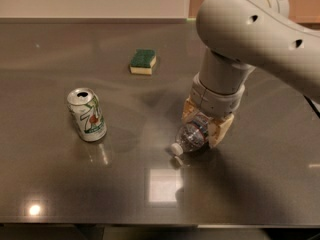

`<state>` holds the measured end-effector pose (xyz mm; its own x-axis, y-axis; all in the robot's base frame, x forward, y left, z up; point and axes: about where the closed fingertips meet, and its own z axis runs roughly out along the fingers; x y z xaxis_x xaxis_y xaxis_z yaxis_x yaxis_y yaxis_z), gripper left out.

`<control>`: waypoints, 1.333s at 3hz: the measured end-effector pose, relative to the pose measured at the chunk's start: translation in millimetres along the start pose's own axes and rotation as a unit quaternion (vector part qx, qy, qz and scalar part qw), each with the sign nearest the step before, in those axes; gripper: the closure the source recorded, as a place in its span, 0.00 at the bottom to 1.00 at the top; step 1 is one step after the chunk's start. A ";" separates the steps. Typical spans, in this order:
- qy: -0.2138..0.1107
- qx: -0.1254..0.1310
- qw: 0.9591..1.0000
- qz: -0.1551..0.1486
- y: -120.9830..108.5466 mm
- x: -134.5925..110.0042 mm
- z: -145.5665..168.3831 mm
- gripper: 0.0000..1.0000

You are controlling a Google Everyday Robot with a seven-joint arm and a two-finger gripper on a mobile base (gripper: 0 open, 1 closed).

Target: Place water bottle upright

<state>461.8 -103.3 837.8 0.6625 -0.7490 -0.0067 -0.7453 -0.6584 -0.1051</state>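
1. Gripper [202, 130] is down at the tabletop [55, 189], right of centre, hanging from the big grey arm [240, 29] that comes in from top right.
2. Jaws: still closing around the water bottle [192, 135], one tan finger [189, 111] on its far-left side, the other on its near-right side, not yet gripping the btl body. Nothing is held.
3. Water bottle lies on its side betw. the fingers, white cap [176, 149] pointing lower left, down at the table surface. Not upright.
4. 7UP can [86, 115] stands upright, well left of the btl, apart from it.
5. Green/yellow sponge [142, 61] lies flat farther back, betw. can & arm, touching neither.
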 end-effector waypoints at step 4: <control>-0.099 0.032 0.985 0.137 -23.5 0.7 -70.5 1.00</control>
<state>474.6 -93.7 910.3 0.4440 -0.8643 -0.2364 -0.8958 -0.4233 -0.1351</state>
